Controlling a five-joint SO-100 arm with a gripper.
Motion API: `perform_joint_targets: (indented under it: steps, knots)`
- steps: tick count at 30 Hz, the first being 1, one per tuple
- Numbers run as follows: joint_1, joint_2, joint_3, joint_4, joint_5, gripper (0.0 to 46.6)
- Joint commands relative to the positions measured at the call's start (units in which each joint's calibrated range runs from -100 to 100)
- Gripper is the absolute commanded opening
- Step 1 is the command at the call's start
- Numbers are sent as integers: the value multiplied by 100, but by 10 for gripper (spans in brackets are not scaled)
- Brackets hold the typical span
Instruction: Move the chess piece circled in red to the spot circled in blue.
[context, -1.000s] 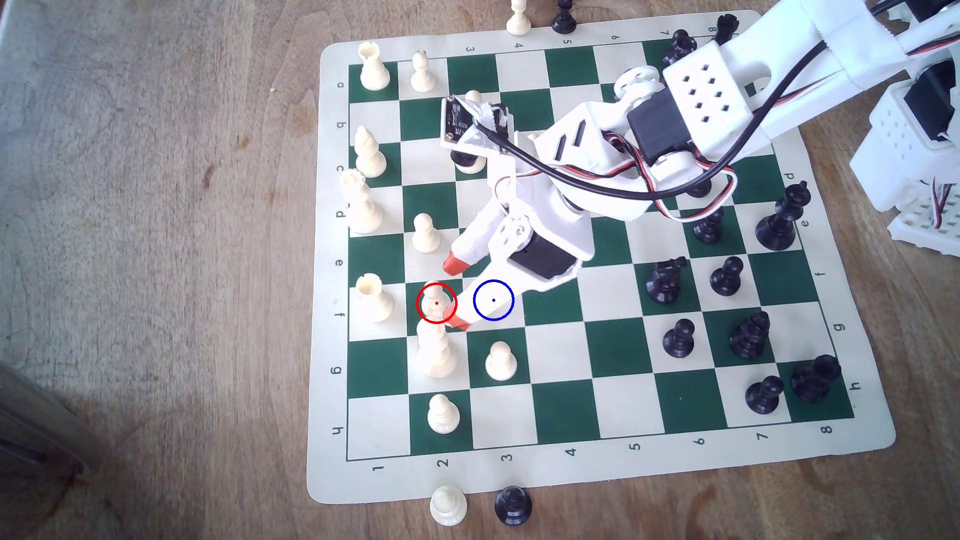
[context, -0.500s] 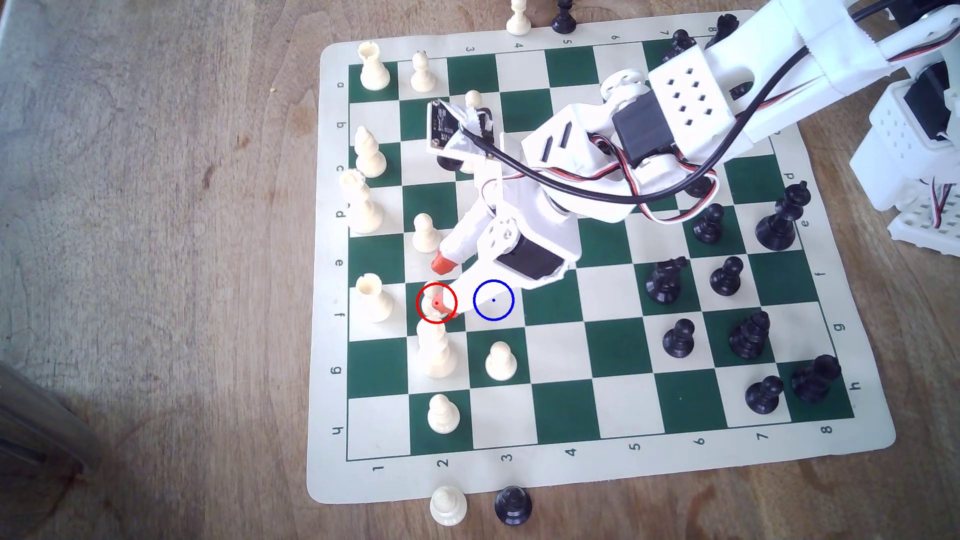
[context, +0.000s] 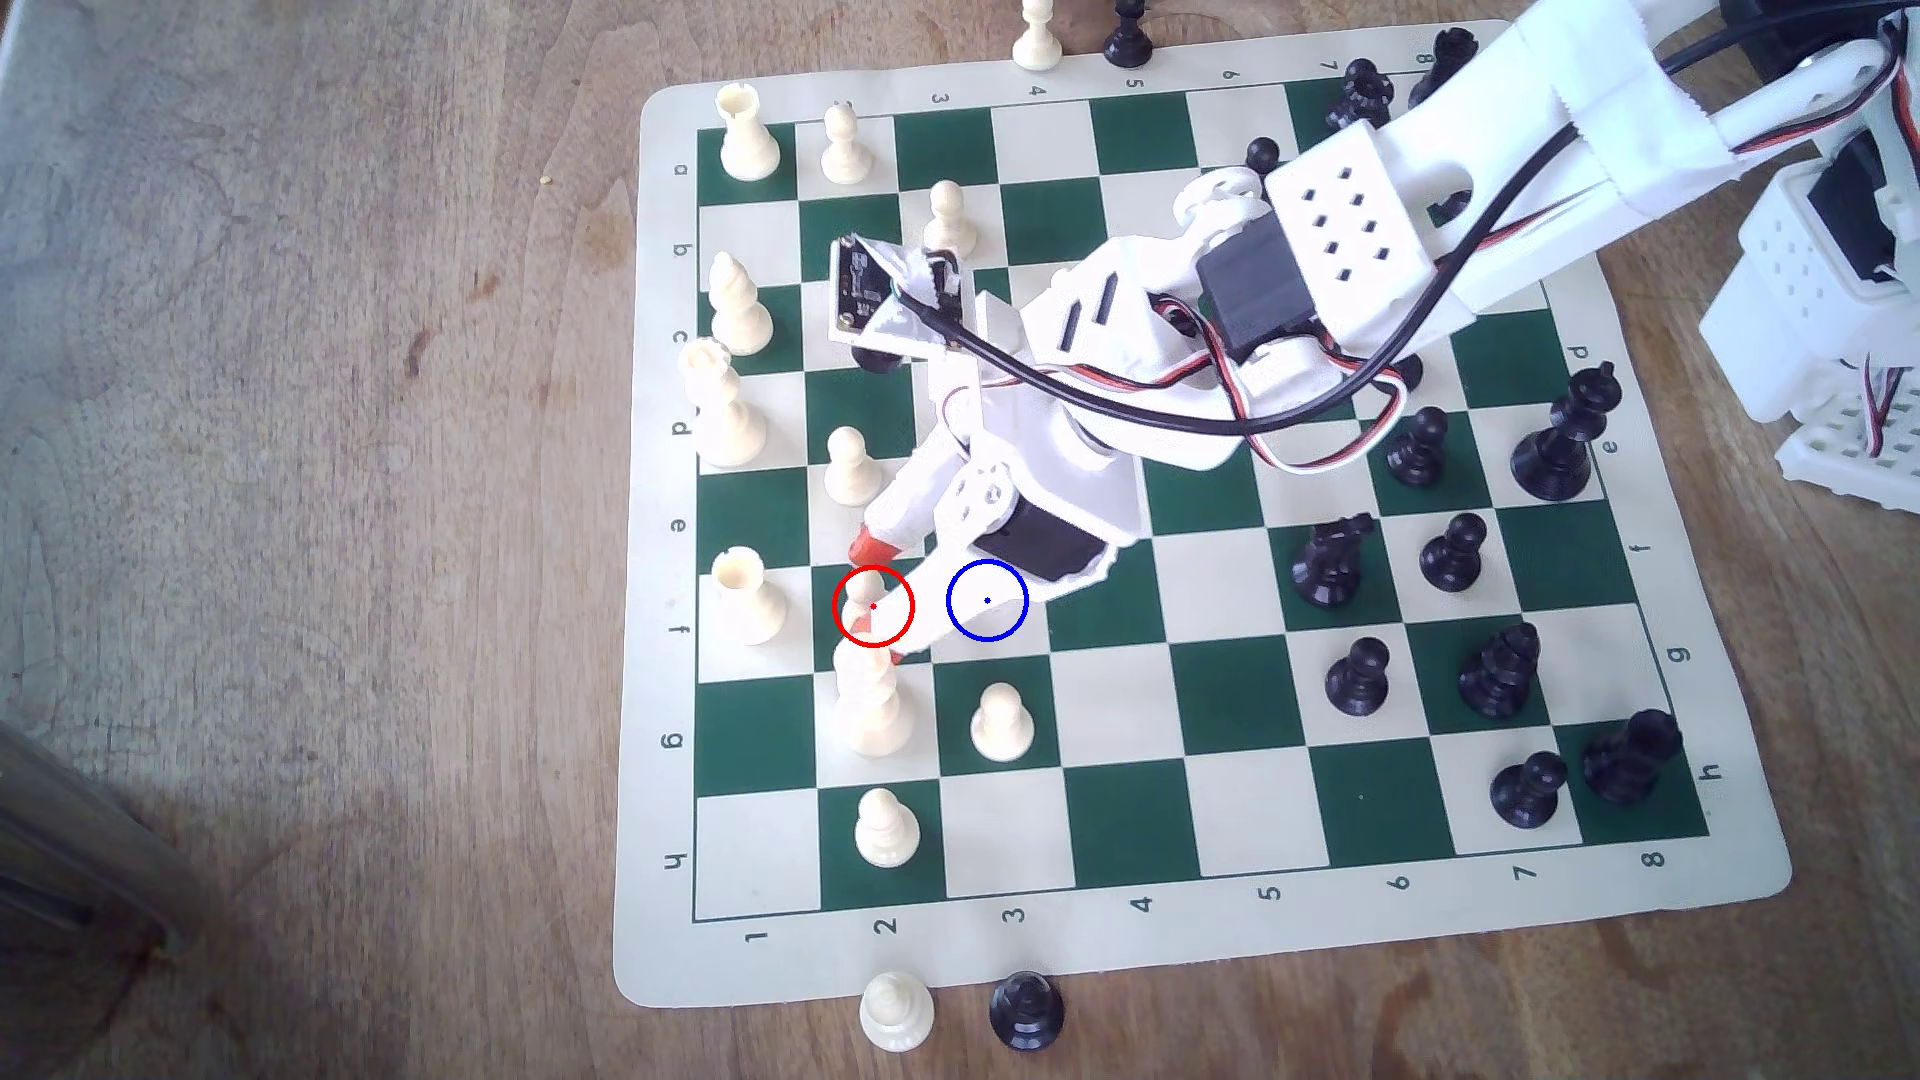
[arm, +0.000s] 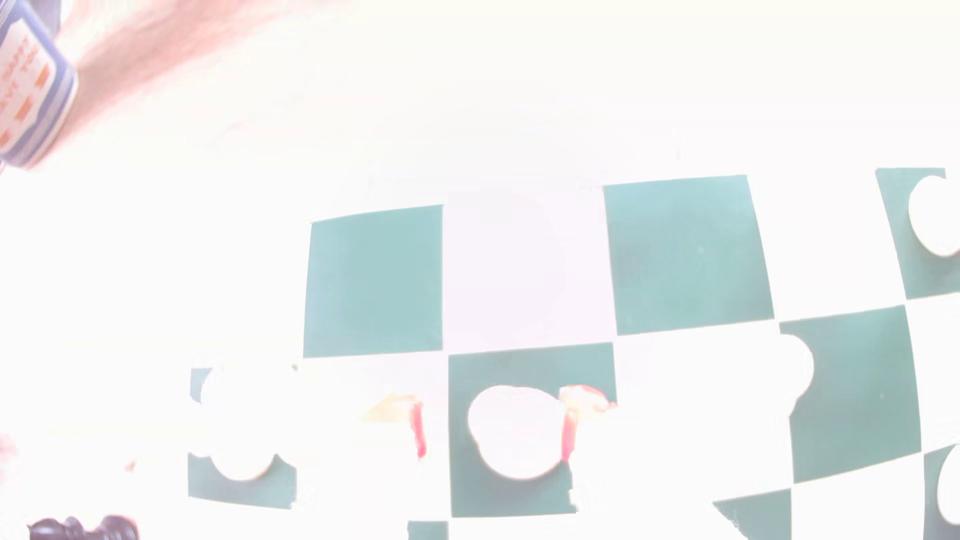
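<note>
My gripper (context: 876, 600) is spread open around the red-ringed pawn (context: 865, 599), holding nothing; closing here I could bump the tall cream piece (context: 873, 701) just beside it.

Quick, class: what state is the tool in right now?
Tool: open, its orange tips on either side of the red-circled pawn, not yet closed on it.
</note>
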Motion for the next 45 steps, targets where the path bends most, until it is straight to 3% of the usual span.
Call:
perform_joint_targets:
  steps: [1,4,9,30,37,45]
  knots:
    - [56,-112,-535,-23,-5,149]
    - [64,-95,-544,-23,15,143]
    - [64,-61,-563,190,200,3]
    - [87,-520,-1134,542,44,2]
    - [126,-987,-1333,1418,264,2]
    - [-22,-1844,-952,2278,332,2]
